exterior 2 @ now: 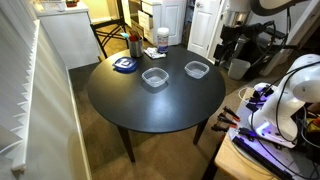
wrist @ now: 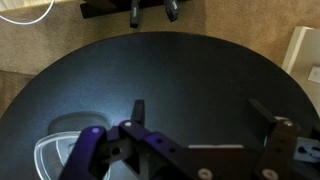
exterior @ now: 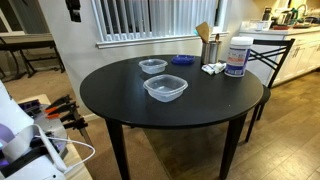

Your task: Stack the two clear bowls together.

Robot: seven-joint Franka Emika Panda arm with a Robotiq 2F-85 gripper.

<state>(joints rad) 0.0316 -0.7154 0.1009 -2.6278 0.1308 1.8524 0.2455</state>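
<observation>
One clear bowl [wrist: 48, 152] peeks out, half hidden behind the wide-open, empty jaws in the wrist view.

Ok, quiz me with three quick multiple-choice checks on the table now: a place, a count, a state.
1. Where is the blue dish?
A on the floor
B inside a bowl
C on the table

2. How many clear bowls are out?
A one
B two
C four

3. The bowls are:
A apart, unstacked
B nested together
C on the floor

Answers:
1 C, the dish rests flat on the dark tabletop.
2 B, both exterior views show two.
3 A, bare tabletop shows between them.
</observation>
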